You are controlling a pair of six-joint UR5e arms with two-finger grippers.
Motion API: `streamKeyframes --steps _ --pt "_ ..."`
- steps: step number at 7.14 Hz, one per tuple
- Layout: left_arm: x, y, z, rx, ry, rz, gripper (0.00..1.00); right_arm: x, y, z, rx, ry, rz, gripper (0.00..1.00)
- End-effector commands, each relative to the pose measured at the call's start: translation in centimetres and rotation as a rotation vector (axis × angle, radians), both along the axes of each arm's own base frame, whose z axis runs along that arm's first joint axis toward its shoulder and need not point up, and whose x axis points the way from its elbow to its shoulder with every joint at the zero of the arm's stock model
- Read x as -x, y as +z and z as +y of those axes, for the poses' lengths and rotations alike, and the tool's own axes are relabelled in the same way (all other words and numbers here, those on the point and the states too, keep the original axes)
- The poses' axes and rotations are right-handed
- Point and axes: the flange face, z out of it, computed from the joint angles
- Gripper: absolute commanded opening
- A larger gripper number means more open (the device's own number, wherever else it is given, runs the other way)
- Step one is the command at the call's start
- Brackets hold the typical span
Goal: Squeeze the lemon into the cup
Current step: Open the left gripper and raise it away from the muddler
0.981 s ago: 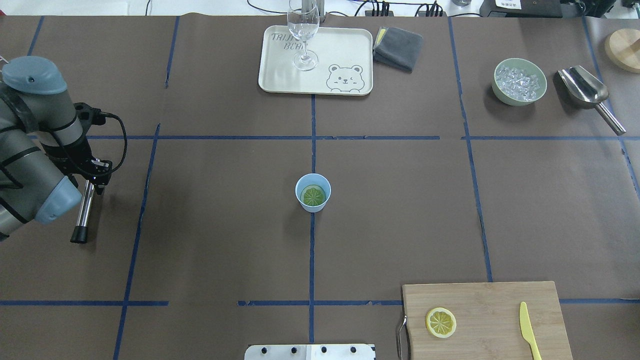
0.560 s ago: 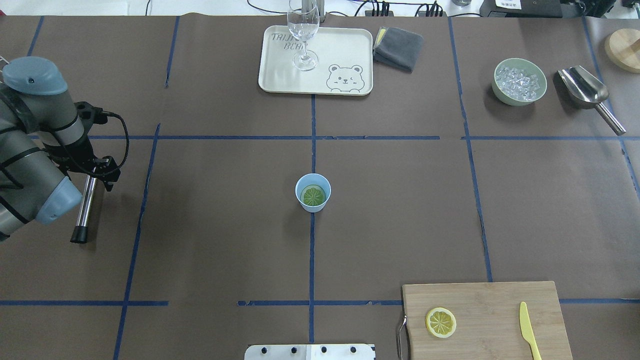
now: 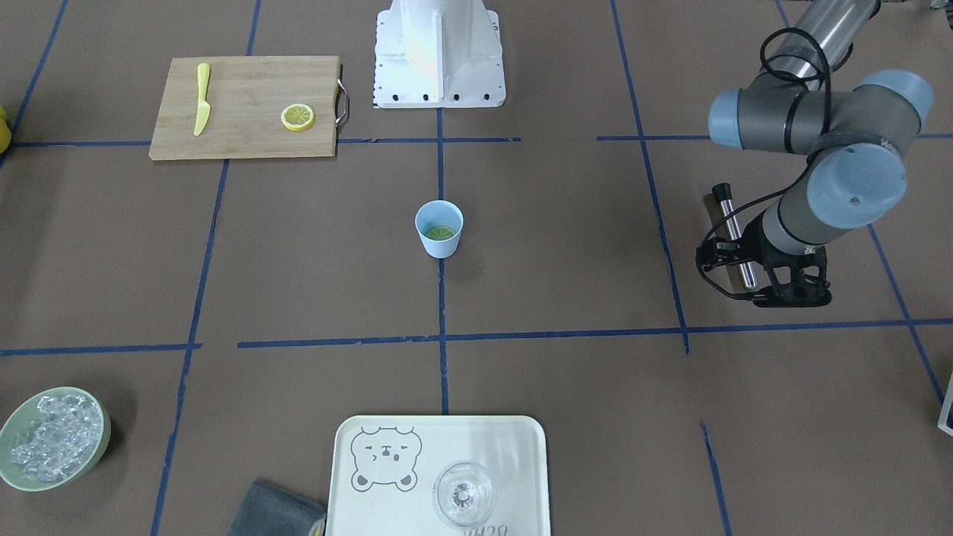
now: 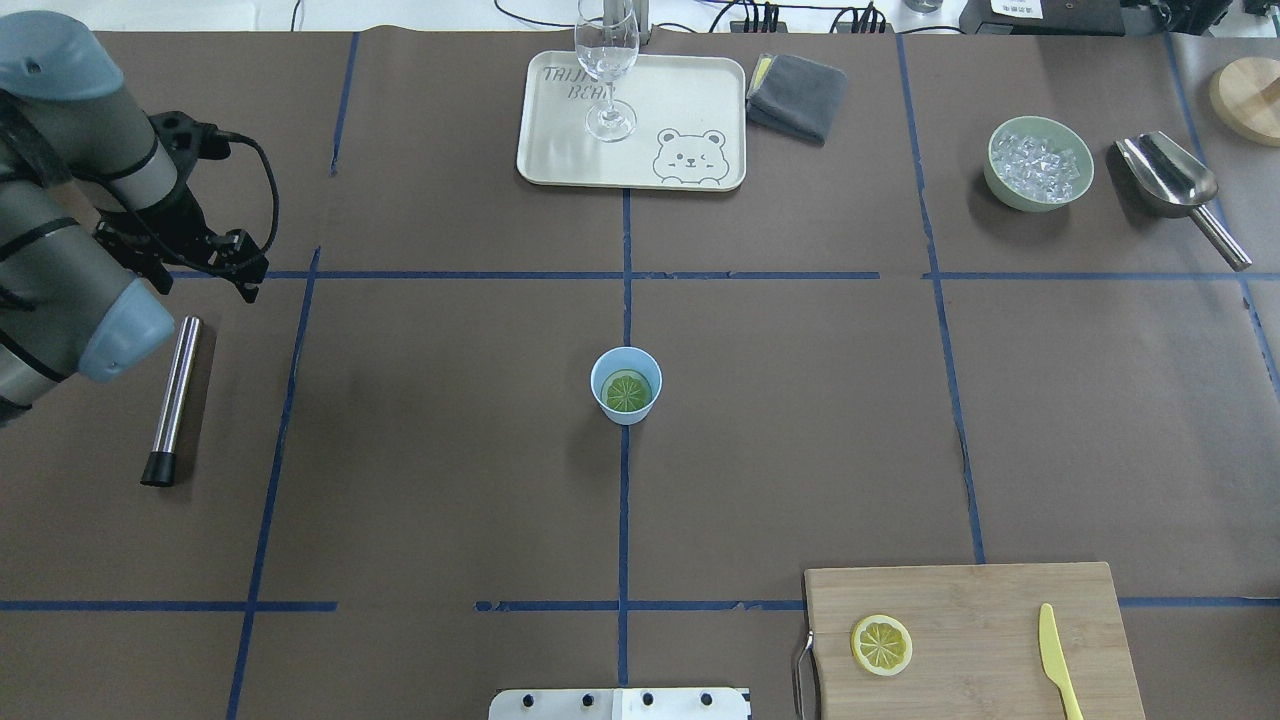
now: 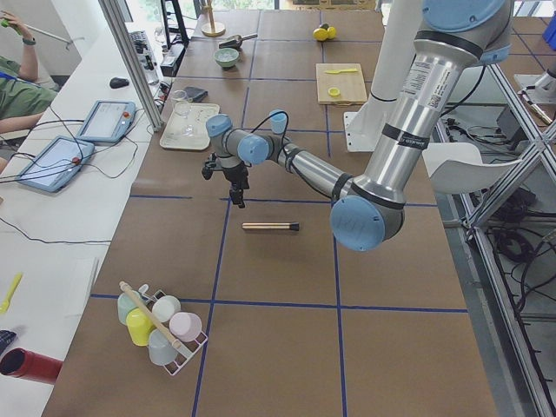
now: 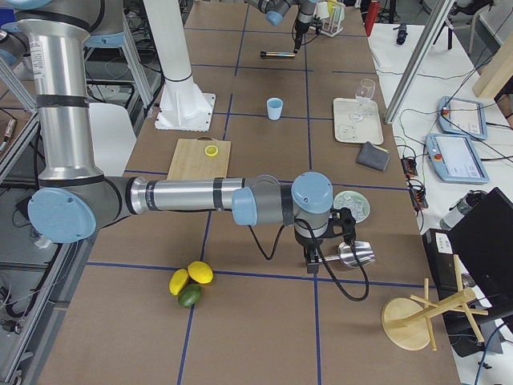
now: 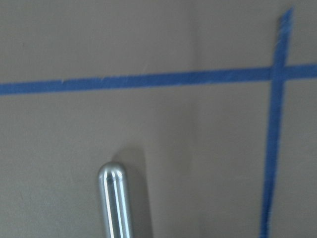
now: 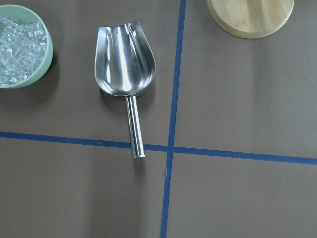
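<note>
The light-blue cup stands at the table's centre, also in the front-facing view. One lemon slice lies flat inside it and looks greenish there. A second lemon slice lies on the cutting board. My left gripper hangs open and empty at the far left, beyond the end of a steel rod that lies on the table. My right gripper shows only in the exterior right view, above the scoop; it is open.
A yellow knife lies on the board. At the back stand a cream tray with a clear glass, a grey cloth, a green bowl of ice, a steel scoop and a wooden disc.
My left gripper has let go of the steel rod and moved away toward the back of the table. The rod stays lying where it was.
</note>
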Motion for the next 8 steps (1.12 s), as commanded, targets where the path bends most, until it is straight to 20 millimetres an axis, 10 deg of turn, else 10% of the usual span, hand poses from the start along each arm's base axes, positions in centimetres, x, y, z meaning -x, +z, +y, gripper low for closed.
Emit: streamKeyframes --steps 1,4,8 --pt "8.0 -5.0 -1.5 -0.171 -0.070 0.063 1.00 0.2 0.5 0.1 0.009 -0.005 0.001 1.00" --pt "19.0 0.4 -2.4 -0.282 -0.018 0.005 1.00 0.6 1.0 0.4 0.023 -0.011 -0.004 1.00" --pt "30.1 14.6 4.1 -0.205 0.024 -0.051 1.00 0.7 1.1 0.4 0.025 -0.013 -0.003 1.00"
